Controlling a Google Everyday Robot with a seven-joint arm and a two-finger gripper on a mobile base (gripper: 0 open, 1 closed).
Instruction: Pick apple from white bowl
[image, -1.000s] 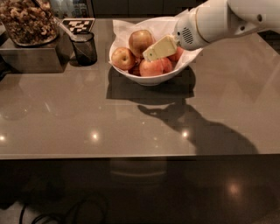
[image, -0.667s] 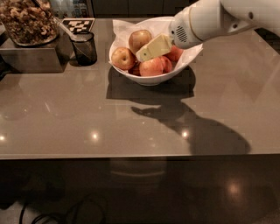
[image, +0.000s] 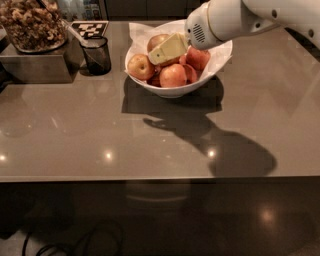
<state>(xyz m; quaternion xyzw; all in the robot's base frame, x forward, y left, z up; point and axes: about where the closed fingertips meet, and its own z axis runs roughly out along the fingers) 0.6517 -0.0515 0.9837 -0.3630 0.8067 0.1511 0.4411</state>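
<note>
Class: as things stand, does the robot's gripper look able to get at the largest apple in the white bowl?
Probably yes. The gripper hangs over the white bowl, overlapping the apple at its back in this view. The gripper covers part of that apple, and smaller apples crowd beside it.

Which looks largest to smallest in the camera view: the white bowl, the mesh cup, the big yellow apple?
Largest: the white bowl.
Then the mesh cup, then the apple. The hand, over the bowl, covers part of the apple.
</note>
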